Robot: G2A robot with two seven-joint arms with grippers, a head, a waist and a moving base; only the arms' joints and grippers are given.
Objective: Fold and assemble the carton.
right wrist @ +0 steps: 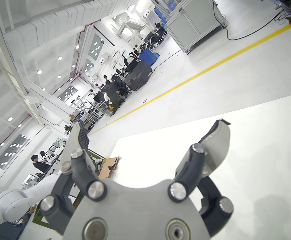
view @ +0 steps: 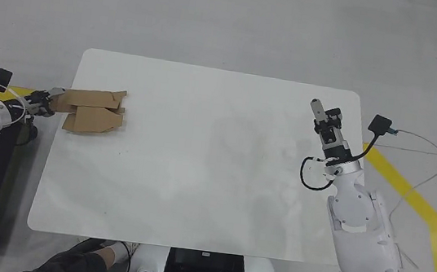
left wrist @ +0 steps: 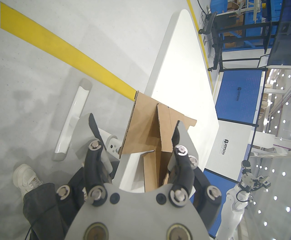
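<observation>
Lying at the left edge of the white surface, near its far corner and overhanging slightly, the flattened carton looks light and thin, stiff across its panels but ready to bend at its creases, so a flat panel beside a crease seems the safest hold; the left pincer stands open astride its overhanging end; the right pincer hangs open and empty near the far right corner. The left wrist view shows raised flaps which the top view flattens.
</observation>
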